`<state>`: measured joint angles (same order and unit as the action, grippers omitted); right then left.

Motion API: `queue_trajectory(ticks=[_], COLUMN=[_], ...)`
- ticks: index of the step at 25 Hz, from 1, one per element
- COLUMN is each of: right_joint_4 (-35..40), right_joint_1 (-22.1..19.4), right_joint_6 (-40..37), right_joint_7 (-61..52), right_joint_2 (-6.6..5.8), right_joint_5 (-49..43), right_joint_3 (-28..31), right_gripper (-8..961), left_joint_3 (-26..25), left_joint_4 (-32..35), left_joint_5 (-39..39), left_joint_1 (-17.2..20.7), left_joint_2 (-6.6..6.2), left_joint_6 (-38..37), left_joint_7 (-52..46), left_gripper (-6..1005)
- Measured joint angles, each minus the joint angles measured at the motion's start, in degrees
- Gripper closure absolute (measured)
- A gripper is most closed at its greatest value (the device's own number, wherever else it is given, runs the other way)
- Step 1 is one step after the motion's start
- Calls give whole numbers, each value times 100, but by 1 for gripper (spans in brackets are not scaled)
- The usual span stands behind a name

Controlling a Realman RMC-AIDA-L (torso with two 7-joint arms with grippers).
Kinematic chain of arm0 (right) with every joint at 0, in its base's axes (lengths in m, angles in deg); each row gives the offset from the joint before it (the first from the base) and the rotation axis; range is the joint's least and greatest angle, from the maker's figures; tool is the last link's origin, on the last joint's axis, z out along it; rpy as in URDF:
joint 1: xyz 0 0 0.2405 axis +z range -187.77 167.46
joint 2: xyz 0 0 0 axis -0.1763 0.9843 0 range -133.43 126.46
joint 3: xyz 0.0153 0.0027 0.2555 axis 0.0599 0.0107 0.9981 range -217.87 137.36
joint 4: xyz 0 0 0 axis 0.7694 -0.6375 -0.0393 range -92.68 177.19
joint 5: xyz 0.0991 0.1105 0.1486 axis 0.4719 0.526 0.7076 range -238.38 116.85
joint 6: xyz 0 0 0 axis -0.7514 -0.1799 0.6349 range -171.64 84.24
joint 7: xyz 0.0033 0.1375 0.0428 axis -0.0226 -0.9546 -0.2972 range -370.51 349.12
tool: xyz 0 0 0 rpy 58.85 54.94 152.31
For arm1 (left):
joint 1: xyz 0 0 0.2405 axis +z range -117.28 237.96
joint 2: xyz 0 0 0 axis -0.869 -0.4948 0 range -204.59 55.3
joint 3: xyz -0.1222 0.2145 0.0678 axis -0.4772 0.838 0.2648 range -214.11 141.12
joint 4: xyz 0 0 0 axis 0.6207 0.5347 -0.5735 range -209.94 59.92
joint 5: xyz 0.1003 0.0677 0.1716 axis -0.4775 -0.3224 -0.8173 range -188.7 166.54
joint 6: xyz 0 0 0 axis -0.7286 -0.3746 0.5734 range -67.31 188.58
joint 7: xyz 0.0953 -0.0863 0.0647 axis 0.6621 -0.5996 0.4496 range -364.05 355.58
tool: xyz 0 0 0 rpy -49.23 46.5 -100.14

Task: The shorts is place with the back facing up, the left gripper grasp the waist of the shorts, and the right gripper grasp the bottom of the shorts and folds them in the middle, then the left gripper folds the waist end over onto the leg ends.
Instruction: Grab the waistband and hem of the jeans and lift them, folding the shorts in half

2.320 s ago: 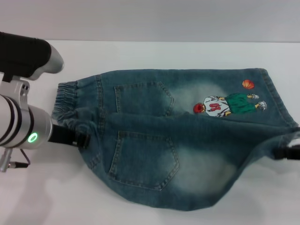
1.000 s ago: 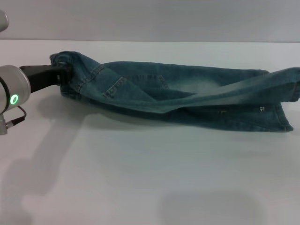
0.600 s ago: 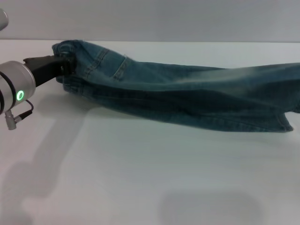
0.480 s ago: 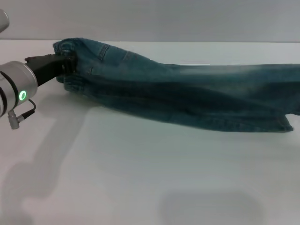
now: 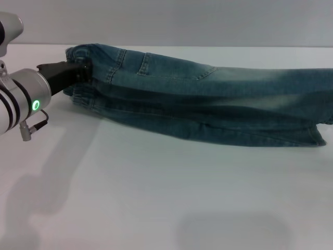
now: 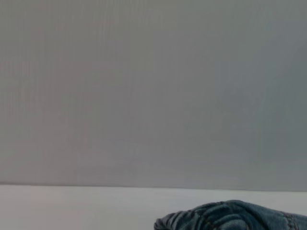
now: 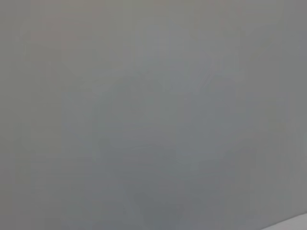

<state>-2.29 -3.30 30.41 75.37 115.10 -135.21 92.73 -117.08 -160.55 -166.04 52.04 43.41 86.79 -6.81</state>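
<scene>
Your head camera looks down on a white table (image 5: 156,198), and the near half of it is bare. Take the shorts (image 5: 208,104) as your landmark: they lie across the far part of the table as a long blue-green denim band, folded along their length, and they run from your left side off past the right edge of the view. A lower layer rests flat on the table, with a straight stitched leg hem (image 5: 316,136) showing at its right end. The upper layer drapes over it, with a patch pocket seam visible near the left end.

At the left end of the shorts, the left gripper (image 5: 78,72) is clenched on the waist of the shorts (image 5: 83,52), holding that puckered elastic band raised a little above the table. Your left wrist camera shows only a bunched denim edge against the grey wall beyond.

The right gripper is not visible in any view, so its state cannot be told.
</scene>
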Motion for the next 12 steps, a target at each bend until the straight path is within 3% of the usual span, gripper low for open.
queue_trajectory(ticks=[12], right_joint_4=[319], right_joint_1=[256], right_joint_6=[-283], right_joint_7=[304], right_joint_2=[7], right_joint_5=[2], right_joint_3=[292], right_gripper=[856], left_joint_3=[0], left_joint_4=[461], left_joint_5=[26], left_joint_1=[-185], left_joint_2=[-3], left_joint_6=[-583], left_joint_7=[22], left_gripper=[809])
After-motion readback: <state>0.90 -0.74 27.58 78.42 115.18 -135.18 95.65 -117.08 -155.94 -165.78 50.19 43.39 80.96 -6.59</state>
